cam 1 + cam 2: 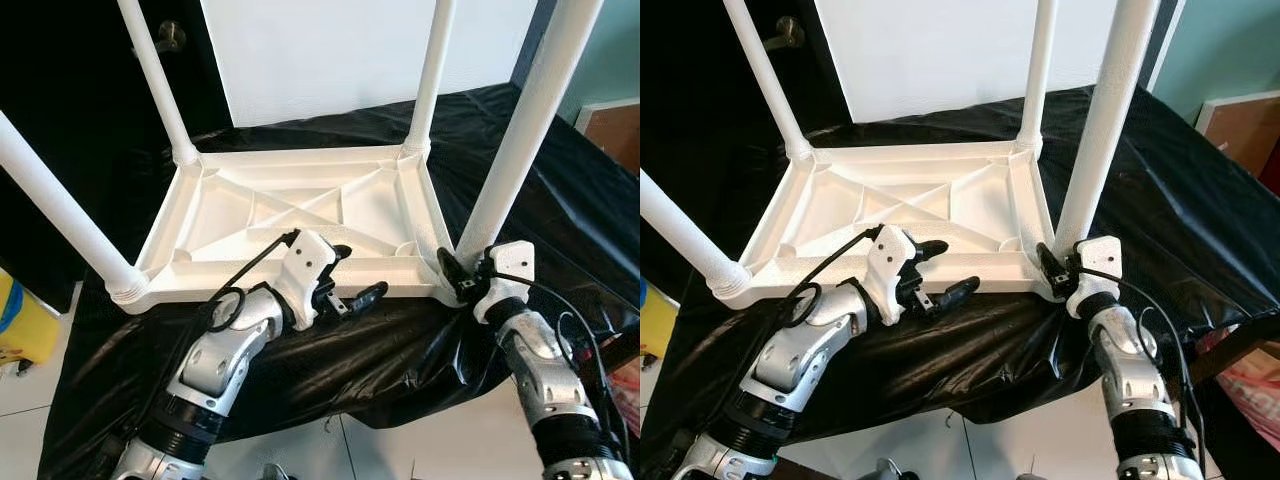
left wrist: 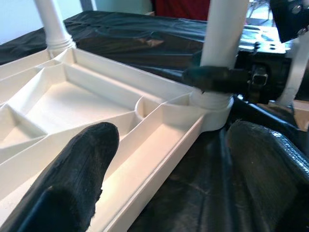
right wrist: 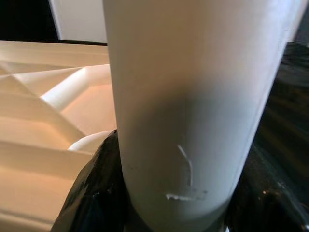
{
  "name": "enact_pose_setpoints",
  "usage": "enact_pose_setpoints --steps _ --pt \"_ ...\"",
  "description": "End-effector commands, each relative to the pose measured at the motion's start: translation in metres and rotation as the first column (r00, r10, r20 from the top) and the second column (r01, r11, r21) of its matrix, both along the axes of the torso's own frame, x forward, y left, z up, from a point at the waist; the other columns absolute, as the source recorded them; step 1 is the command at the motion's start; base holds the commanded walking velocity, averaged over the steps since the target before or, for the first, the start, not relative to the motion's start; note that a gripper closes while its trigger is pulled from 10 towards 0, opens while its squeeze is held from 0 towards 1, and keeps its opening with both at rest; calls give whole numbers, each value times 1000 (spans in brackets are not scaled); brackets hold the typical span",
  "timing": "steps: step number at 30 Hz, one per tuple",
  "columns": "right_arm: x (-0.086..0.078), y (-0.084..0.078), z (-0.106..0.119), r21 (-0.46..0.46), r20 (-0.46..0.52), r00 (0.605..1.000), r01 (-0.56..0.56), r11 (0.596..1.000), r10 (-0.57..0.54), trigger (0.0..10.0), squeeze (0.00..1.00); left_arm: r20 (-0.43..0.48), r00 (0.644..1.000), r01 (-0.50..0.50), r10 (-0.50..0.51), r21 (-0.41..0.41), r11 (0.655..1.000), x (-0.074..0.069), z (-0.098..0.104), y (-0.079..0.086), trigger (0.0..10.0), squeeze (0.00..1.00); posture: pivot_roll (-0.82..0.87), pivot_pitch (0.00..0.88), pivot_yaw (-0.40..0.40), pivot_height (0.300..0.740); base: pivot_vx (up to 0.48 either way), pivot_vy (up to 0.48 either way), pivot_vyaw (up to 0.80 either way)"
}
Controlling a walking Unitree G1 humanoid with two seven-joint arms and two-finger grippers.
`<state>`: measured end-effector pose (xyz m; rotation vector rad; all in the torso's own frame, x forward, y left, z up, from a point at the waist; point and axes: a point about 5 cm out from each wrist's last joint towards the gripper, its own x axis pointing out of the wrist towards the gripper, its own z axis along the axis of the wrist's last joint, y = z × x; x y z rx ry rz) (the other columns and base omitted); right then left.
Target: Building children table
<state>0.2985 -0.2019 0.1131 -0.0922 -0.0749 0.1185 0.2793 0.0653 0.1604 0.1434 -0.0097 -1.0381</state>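
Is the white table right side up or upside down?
Upside down: the table shows its ribbed underside and four legs point up; the right gripper grips one leg.

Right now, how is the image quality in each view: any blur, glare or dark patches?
Head views: sharp and evenly lit, though the black sheet shows glossy highlights and the doorway behind is nearly black. Left wrist view: the tabletop is crisp, but the near fingers are soft. Right wrist view: the table leg, clamped by the right end effector, is too close and blurred, shaded low down.

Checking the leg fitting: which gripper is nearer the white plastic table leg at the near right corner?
Right. The right gripper clasps that white plastic table leg at its base; the left gripper straddles the tabletop's near edge.
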Motion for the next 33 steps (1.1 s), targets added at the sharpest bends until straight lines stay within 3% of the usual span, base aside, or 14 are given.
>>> enact_pose_setpoints --steps 1,3,10,12,18,21,28,29,33 --pt "-12 -16 -26 -19 -122 982 141 990 -142 10000 0 -8 1000 -3 3 7 1000 -2 -2 3 10000 0 -110 107 53 740 0 0 0" --pt "-22 -5 -27 17 -111 960 259 966 -256 10000 0 -8 1000 1 -1 3 1000 -2 -2 0 10000 0 -118 101 43 740 0 0 0" --pt "-32 8 -30 67 -130 923 372 926 -361 10000 0 -7 1000 1 -1 -2 1000 -1 -2 -3 10000 0 -130 101 43 740 0 0 0" --pt "-38 20 -30 101 -137 908 409 907 -395 10000 0 -3 1000 1 -1 -9 1000 1 0 -4 10000 0 -136 93 46 740 0 0 0" --pt "-38 24 -27 109 -132 908 411 905 -397 10000 0 2 1000 1 -1 -9 1000 3 1 -4 10000 0 -138 86 52 740 0 0 0" --pt "-35 24 -12 95 -80 907 420 903 -413 10000 0 19 1000 7 -7 -11 1000 8 9 0 10000 0 -122 77 67 740 0 0 0" --pt "-37 24 -3 80 -25 921 389 918 -388 10000 0 22 999 32 -31 -14 999 7 11 2 10000 0 -121 61 71 740 0 0 0" --pt "-37 23 0 76 -8 927 376 924 -376 10000 1000 23 999 46 -45 -13 999 6 10 1 10000 0 -121 48 69 740 0 0 0" --pt "-38 21 2 81 2 934 356 931 -357 10000 1000 19 998 62 -62 -13 998 4 9 -1 10000 0 -122 44 67 740 0 0 0"
